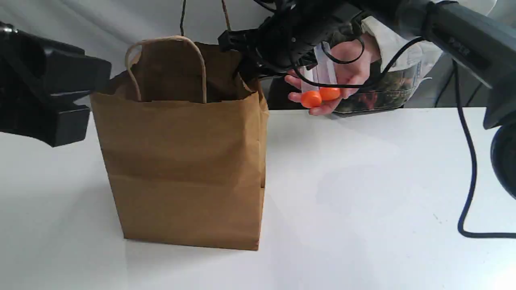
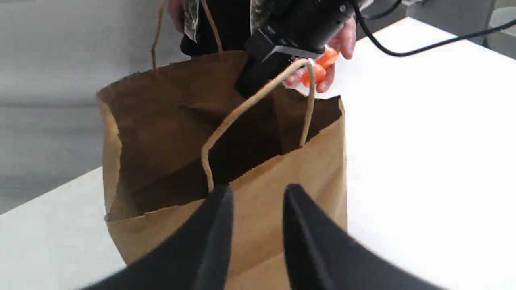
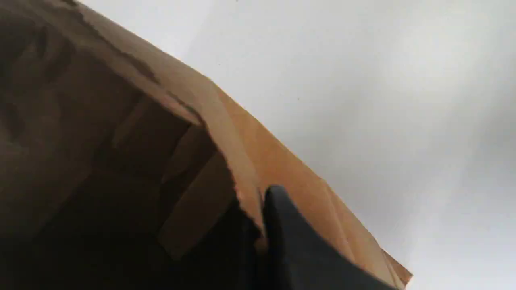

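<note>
A brown paper bag (image 1: 181, 161) stands upright with its mouth open on your white bench (image 1: 363, 193), on the left arm's side and well in from the far edge; its near handle (image 1: 165, 40) arches above the rim, and its far handle (image 1: 225, 14) rises out of the frame.

Your right gripper (image 3: 260, 237) reaches across the middle to the bag's far right corner; in the right wrist view the torn paper rim runs down between its dark fingers (image 3: 290, 241), which pinch it, one outside the wall and the other in the shadow inside.

Your left gripper (image 2: 258, 197) hovers just beside the upper part of the bag on its left side; whether it touches the paper cannot be told; its two black fingers (image 2: 217, 233) stand a little apart with nothing between them, pointing at the bag's wall.

The inside of the bag is dark, and what lies in it cannot be told.

Behind the right gripper, over the far edge of the bench, a person's hand (image 1: 346, 64) holds small orange-capped bottles (image 1: 320, 96); it is near the bag but apart from it.

A black cable (image 1: 467, 161) hangs from the right arm and loops down onto the bench on that arm's side.
</note>
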Robot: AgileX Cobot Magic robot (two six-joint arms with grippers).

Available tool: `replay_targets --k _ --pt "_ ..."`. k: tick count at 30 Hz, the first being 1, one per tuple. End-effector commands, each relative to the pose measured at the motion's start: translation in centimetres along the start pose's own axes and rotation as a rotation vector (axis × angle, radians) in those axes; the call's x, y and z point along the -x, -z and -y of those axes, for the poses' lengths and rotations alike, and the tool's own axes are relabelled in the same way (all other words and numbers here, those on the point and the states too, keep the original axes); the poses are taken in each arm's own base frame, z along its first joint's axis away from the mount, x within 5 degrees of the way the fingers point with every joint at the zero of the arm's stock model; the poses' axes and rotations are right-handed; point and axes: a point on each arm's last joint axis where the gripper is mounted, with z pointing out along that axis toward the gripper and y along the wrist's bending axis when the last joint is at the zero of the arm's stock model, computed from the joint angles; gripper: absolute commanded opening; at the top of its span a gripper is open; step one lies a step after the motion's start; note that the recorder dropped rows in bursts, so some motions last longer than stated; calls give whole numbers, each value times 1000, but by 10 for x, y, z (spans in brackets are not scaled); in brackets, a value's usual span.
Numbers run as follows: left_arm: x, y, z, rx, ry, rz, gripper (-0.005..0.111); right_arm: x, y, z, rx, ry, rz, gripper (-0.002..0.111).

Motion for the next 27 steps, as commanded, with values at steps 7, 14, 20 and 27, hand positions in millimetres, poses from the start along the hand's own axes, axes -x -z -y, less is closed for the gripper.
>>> replay_targets --k 7,14,20,27 --pt "-3 -34 4 -5 -195 -44 70 -2 1 -4 27 -1 -25 0" --pt "-5 -58 10 -35 -231 -32 69 -2 1 -5 30 -3 -25 0" --pt "2 -58 9 -31 -228 11 46 -2 1 -5 30 1 -24 0" --pt "4 -55 9 -28 -232 10 0 -2 1 -5 30 20 -22 0"
